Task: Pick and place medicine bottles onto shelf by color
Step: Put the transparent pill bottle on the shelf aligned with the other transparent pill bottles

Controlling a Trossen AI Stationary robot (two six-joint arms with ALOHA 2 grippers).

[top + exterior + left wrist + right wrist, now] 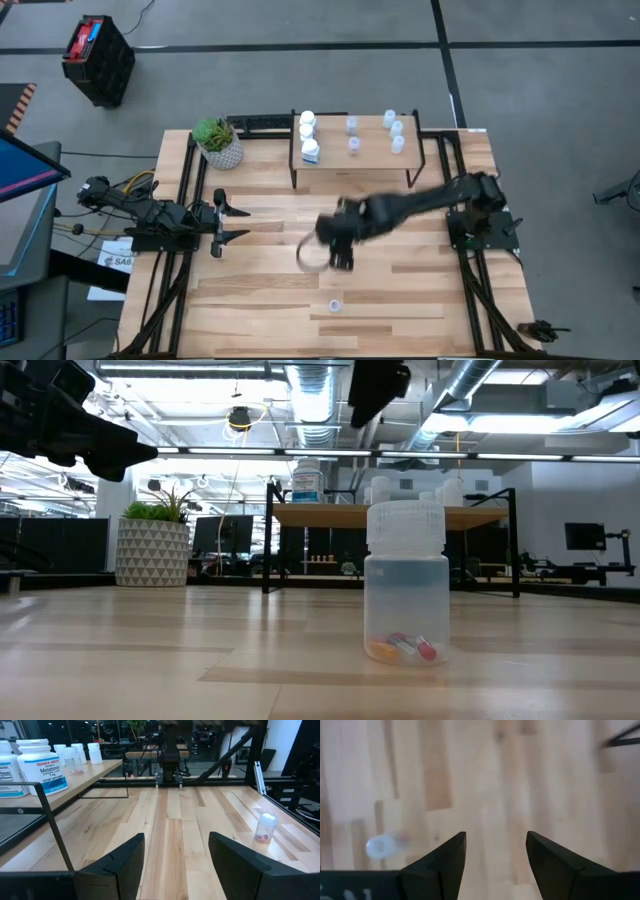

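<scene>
The one piece left for me out on the planks is a small translucent plastic medicine bottle with a ribbed pale cap (pixel 406 582), standing upright on the light wood plank tabletop (pixel 400 290) near its front edge, well apart from everything else. Through its wall I see a few red and orange capsules at the bottom and nothing above them, so I judge it very light and easy to tip or skate if a finger nudges it. The plastic looks smooth and thin; I expect it to be slippery, and to flex if I squeeze hard. I would take it across the straight body just under the cap, fingers square to it, with modest force.

The low wood-topped shelf with thin black legs (pixel 335 160) stands at the back of the table. It already carries three chunkier white bottles (pixel 308 135) on its left part and a group of small pale ones (pixel 385 132) on its right.

My right gripper (pixel 496 845) is over the middle of the table, arm stretched in from the right, fingers partly open with nothing between them. It points down at the wood, with the bottle off to one side in its wrist view, not yet between the fingers. My left gripper (pixel 176 851) waits at the left side, also open and empty, looking level across the table.
</scene>
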